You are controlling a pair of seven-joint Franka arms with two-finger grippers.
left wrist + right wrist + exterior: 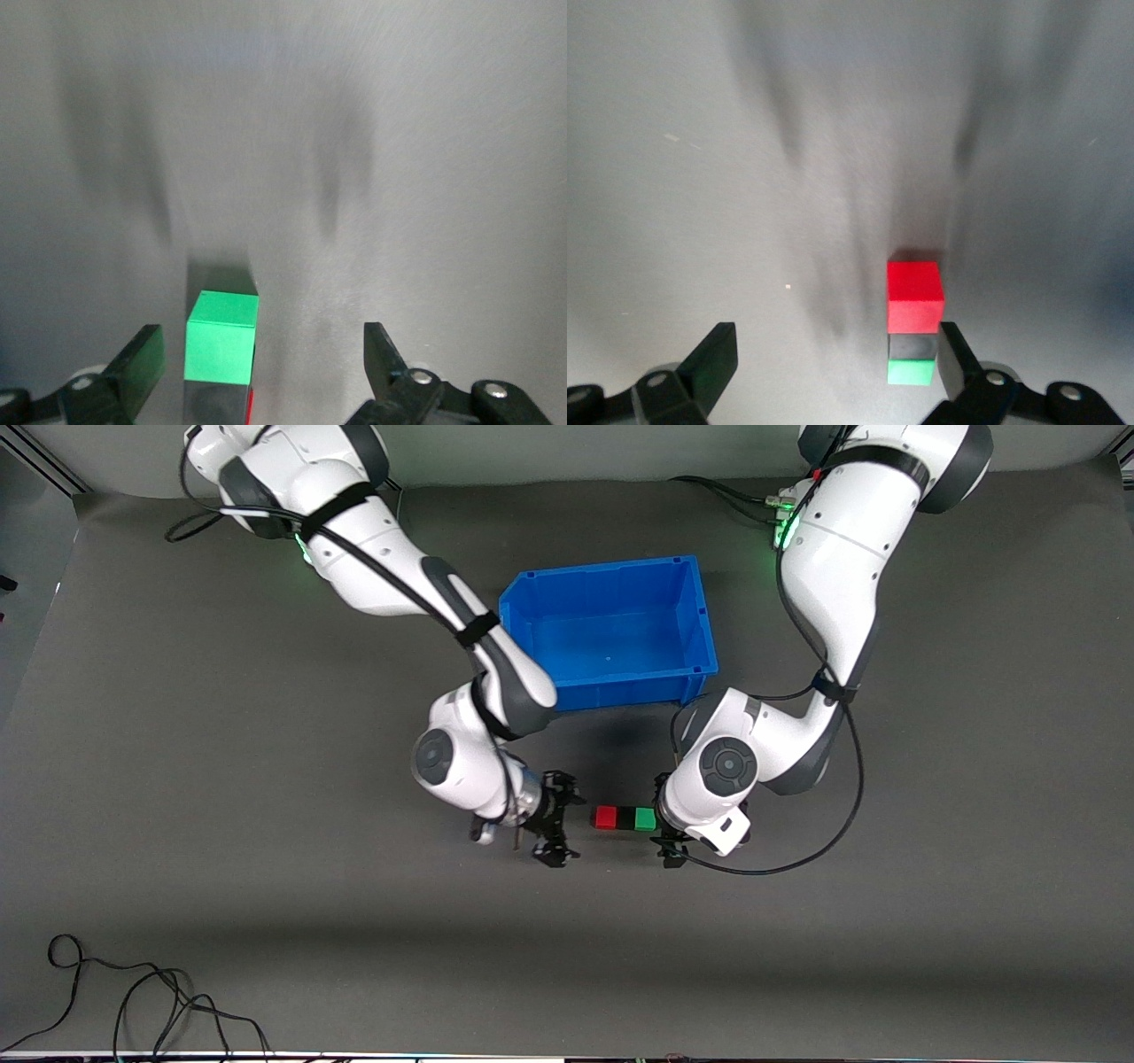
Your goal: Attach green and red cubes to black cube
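The red cube (606, 817), black cube (625, 817) and green cube (645, 818) lie joined in one row on the table, black in the middle. My left gripper (665, 822) is open and low at the green end. In the left wrist view the green cube (221, 341) sits between its fingers, close to one finger (142, 359), with the black cube (213, 403) past it. My right gripper (559, 818) is open at the red end. In the right wrist view the red cube (915, 297), black cube (912, 345) and green cube (911, 373) lie beside one finger (957, 354).
A blue bin (611, 682) stands farther from the front camera than the cubes, between the two arms. Loose black cables (133, 1001) lie near the table's front edge at the right arm's end.
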